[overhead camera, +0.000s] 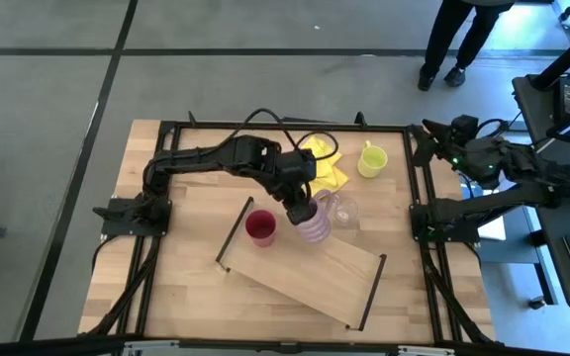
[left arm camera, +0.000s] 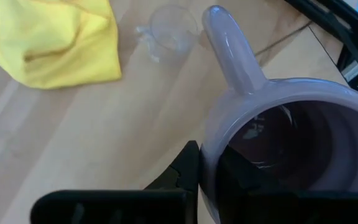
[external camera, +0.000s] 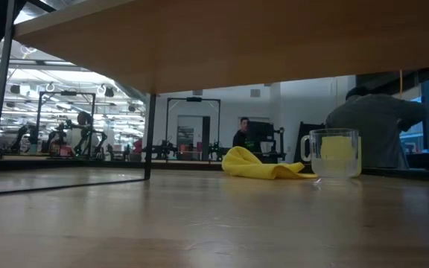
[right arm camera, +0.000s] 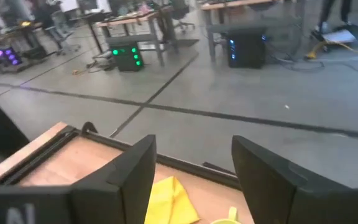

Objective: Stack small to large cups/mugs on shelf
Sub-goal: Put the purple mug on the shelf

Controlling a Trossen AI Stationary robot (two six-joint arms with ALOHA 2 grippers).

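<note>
High view: left gripper (overhead camera: 305, 205) pinches purple mug (overhead camera: 314, 225) rim, over shelf (overhead camera: 300, 263) edge, beside red cup (overhead camera: 260, 227). Keep mug level, lower slow — miss tumbler (overhead camera: 345, 212). Right gripper (right arm camera: 194, 177) wide, waits.

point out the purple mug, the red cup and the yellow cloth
purple mug (overhead camera: 314, 226), high view, on its ribbed side wall
red cup (overhead camera: 260, 228), high view, on its open top
yellow cloth (overhead camera: 328, 168), high view, on the middle of its folds
</note>
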